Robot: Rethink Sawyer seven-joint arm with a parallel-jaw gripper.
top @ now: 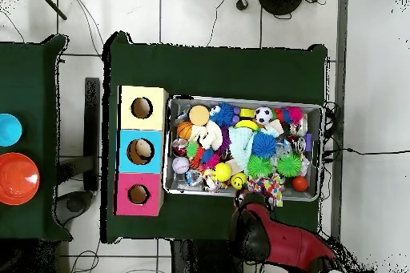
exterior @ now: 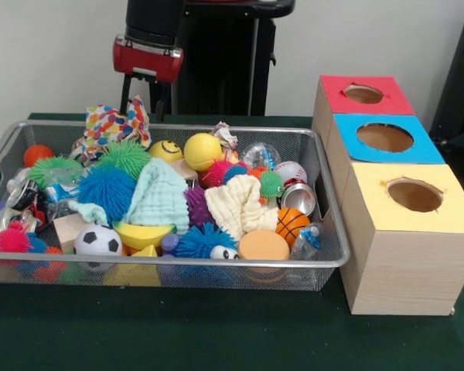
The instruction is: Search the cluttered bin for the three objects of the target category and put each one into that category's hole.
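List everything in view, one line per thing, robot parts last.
wire bin: one, silver mesh, on the green table, full of toys.
sorting box: one, wooden, beside the bin, with red, blue and yellow holes.
spiky balls: several; blue, green, purple, pink; spread through the bin.
smiley ball: one, yellow, far side.
soccer ball: one, black and white, near side.
basketball: one, orange, near the box.
baseball: one, white.
cloths: mint, cream, multicoloured.
cans: at least two, metal.
gripper: one, red and black arm above the bin's far edge.
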